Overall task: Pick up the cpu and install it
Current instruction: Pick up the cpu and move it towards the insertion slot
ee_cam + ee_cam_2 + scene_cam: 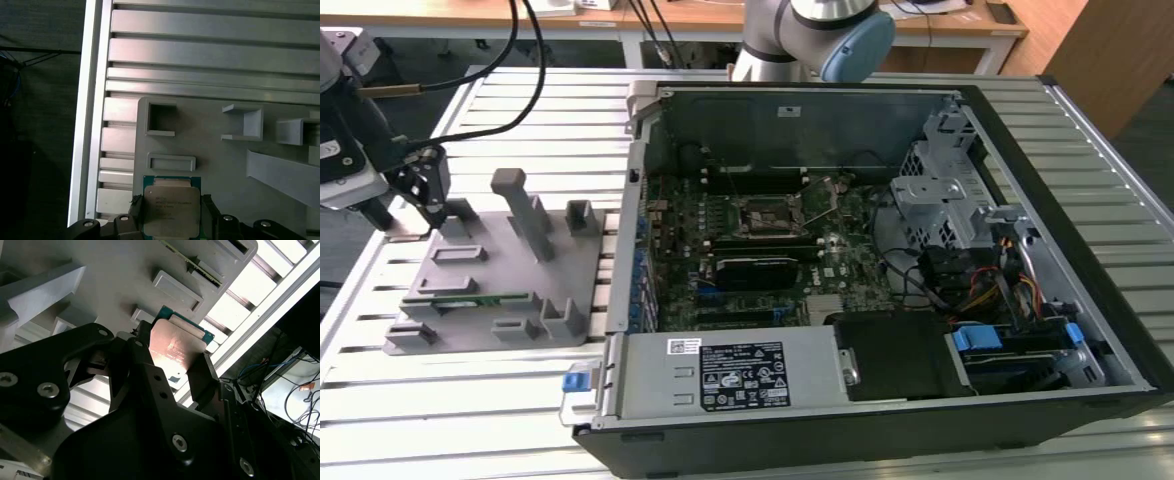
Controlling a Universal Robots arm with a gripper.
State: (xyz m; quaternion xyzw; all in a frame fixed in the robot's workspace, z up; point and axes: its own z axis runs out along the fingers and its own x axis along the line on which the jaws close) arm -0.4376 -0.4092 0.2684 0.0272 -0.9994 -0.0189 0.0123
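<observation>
Slatted metal surface (200, 50) w/ grey fixture (225, 165); we saw fingers (209, 215) clamped on cpu (171, 210) edges.

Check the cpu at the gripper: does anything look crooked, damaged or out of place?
Nothing stands out. In the first wrist view the cpu sits square to the grey fixture tray, centred at the gripper, and its metal top looks unmarked. The tray's pockets nearby look intact.

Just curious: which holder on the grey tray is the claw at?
None, the gripper clasps the cpu in the air; the neighbouring square frame and flat slot stand empty.
</observation>
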